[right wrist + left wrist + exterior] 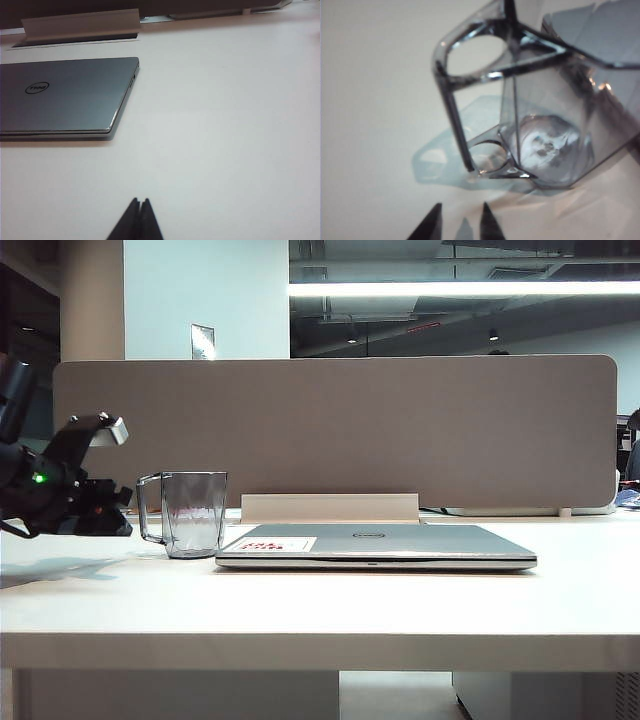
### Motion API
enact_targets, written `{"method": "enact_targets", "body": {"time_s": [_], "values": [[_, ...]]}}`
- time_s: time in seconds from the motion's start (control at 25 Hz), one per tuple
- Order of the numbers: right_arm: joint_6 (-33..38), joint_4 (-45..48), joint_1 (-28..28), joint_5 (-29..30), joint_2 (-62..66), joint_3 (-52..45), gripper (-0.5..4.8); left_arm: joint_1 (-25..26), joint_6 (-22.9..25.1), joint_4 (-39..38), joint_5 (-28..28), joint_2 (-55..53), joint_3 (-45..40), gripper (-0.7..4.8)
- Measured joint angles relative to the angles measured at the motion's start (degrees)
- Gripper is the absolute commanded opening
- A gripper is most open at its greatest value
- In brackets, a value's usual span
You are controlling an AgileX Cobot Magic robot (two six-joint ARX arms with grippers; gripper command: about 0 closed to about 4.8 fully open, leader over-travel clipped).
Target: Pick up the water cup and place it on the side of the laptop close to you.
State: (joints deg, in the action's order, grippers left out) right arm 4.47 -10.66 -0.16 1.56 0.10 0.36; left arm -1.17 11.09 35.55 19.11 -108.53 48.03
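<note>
The water cup point(194, 513) is standing upright on the tabletop point(320, 605), just beside the laptop's point(375, 546) left end (handle pointing away from it), with a partition point(335, 430) rising behind both. The left gripper point(100, 520) is hovering left of the cup, near its handle, while the right gripper point(139, 206) is hanging over bare tabletop, well apart from the laptop.

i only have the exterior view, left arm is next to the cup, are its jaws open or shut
Observer: Open. The left wrist view shows the left gripper with a gap between its dark fingertips, short of the clear grey-tinted plastic water cup.
Operator: which part of the cup is it facing
Observer: The thin angular loop handle.
Operator: and the right gripper, i cant see it
Observer: The right gripper is shut, over bare table, apart from the closed slim silver-grey laptop.
</note>
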Motion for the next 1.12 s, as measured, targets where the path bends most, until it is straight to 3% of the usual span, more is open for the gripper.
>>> {"method": "enact_targets", "body": {"time_s": [0.16, 0.56, 1.12], "values": [[0.0, 0.0, 0.0, -0.02, 0.0, 0.0, -0.08, -0.17, 0.9, 2.12, 1.55, -0.2, 0.0, 1.27], [0.0, 0.0, 0.0, 0.0, 0.0, 0.0, -0.08, -0.17, 0.81, 5.11, 2.8, -1.05, 0.0, 1.25], [0.0, 0.0, 0.02, 0.0, -0.02, 0.02, -0.08, -0.44, -4.28, 14.25, 2.78, -6.49, 1.2, 1.21]]}}
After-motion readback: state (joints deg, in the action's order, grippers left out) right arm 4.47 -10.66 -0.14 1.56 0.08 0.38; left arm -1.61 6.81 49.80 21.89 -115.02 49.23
